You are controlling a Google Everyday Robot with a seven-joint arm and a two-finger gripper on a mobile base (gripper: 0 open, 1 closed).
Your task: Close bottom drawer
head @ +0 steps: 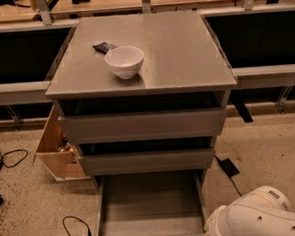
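Arm casing (266,218), one white rounded bulk, is filling the bottom right corner, just beside the bottom drawer (150,205). The gripper is lying past the picture's lower edge, so we cannot tell its state. We are counting three grey drawers. The bottom drawer is standing pulled out toward us, its long axis running left to right and its front edge meeting the lower border. Above it, the two upper drawers (143,125) are sitting further in. One wooden box (57,150) is standing at the left of the cabinet (183,47). On top, one white bowl (125,61) is resting just beside one dark packet (104,46).
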